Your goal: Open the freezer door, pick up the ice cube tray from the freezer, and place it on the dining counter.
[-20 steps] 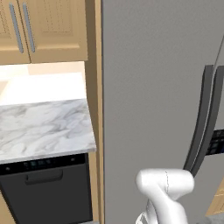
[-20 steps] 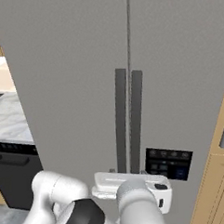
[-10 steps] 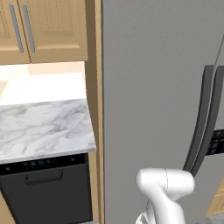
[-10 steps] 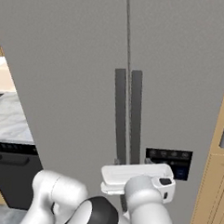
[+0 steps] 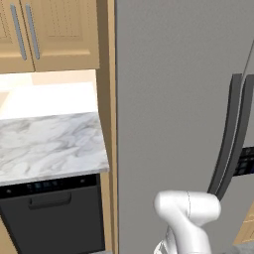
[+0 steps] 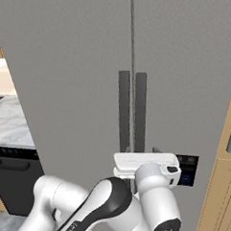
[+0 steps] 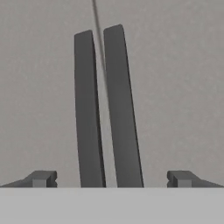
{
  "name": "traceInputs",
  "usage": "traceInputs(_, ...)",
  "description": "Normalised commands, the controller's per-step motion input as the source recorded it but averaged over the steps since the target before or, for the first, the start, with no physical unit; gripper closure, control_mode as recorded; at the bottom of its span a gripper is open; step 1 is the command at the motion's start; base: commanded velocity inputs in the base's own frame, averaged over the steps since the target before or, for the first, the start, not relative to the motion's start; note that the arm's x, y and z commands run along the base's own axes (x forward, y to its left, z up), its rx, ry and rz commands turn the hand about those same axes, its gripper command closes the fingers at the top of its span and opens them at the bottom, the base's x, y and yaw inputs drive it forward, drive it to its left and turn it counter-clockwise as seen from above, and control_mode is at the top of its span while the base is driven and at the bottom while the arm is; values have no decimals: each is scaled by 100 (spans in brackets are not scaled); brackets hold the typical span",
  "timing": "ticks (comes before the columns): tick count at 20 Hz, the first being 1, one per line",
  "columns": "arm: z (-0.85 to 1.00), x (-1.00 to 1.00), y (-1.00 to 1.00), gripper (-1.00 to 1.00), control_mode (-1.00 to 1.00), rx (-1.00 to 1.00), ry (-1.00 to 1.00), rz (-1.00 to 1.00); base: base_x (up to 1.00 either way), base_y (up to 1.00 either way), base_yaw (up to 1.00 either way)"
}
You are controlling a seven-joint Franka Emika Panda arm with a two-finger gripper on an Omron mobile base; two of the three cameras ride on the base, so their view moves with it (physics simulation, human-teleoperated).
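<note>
With freezer door (image 6: 183, 85) shut and nothing done yet, tool (image 7: 112, 178) wide open, empty, facing both dark handles (image 7: 122, 109). Still to do: pull door, grab ice cube tray, probably inside, carry to desk.

Grey freezer door (image 6: 192, 80) shut

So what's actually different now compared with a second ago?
The robot's hand has swung over toward the two dark handles; in the right base view its white hand now sits right below them, level with the button panel. The gripper is open, holding nothing, its fingertips straddling both handles. The freezer door and its twin stayed shut; the cameras didn't move.
</note>
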Motion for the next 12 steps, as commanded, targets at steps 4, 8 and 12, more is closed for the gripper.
traceInputs(4,-9,21,-11,-100,-100,2,-1,1,0,0,0)
traceInputs(8,-1,15,2,-100,-100,0,0,0,0,0,0)
traceInputs(12,-1,30,5,-100,-100,0,0,0,0,0,0)
